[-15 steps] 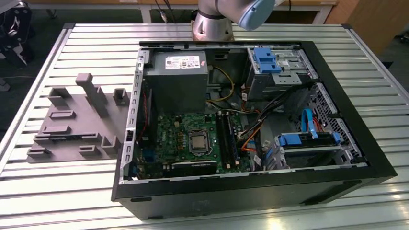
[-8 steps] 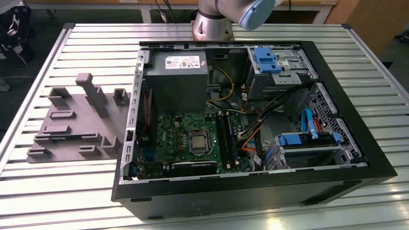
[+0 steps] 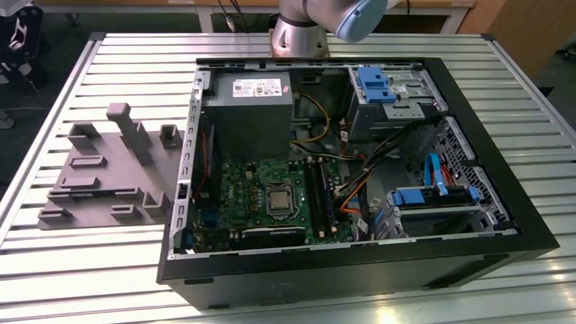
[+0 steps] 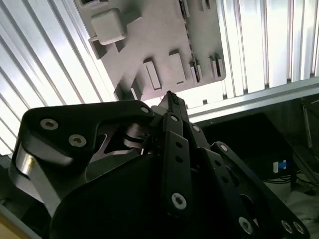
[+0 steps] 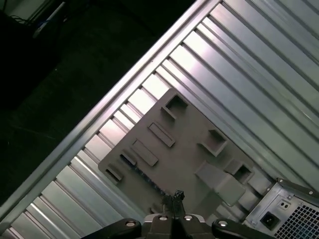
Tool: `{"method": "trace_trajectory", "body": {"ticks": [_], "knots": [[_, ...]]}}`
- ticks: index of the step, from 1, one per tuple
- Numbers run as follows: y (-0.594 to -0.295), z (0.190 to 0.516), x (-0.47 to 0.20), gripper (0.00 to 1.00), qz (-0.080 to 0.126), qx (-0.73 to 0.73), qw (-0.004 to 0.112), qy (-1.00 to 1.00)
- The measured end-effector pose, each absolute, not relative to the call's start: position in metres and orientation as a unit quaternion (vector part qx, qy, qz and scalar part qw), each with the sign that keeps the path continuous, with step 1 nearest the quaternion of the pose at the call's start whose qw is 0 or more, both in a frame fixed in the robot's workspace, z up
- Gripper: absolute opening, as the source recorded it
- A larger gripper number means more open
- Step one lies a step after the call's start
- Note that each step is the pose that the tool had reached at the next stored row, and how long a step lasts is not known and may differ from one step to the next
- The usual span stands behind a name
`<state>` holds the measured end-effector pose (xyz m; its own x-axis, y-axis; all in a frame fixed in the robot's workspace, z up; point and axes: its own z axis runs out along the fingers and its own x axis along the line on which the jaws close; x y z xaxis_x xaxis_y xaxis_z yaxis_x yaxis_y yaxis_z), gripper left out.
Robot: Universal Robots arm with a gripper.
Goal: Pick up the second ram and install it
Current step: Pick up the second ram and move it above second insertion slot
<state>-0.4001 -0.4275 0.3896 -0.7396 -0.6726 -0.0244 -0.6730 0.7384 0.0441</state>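
Observation:
In the first wrist view, a thin dark strip with small bluish marks, which looks like the second ram (image 5: 149, 179), stands on edge in a slot of the grey holder tray (image 5: 179, 144). My gripper (image 5: 177, 195) hangs well above that tray, its two black fingers pressed together with nothing between them. The second wrist view shows the same shut fingertips (image 4: 172, 99) over the tray's edge (image 4: 164, 45). In the exterior view the tray (image 3: 108, 175) lies left of the open computer case (image 3: 351, 169). Long black memory slots (image 3: 320, 192) run along the green motherboard (image 3: 252, 189) inside it.
Tall grey blocks (image 3: 135, 138) rise from the tray. The slatted metal table (image 3: 108, 263) ends close to the tray, with dark floor beyond its edge (image 5: 75, 129). Inside the case are a grey power supply (image 3: 247, 118), blue drive brackets (image 3: 423, 199) and loose cables (image 3: 360, 182).

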Motion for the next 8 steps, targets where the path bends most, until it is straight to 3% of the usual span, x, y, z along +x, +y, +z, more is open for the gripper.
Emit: {"method": "trace_trajectory", "body": {"ticks": [8], "knots": [[-0.4275,0.3895,-0.4001,0.11,0.025,-0.403,0.002,0.915]]}}
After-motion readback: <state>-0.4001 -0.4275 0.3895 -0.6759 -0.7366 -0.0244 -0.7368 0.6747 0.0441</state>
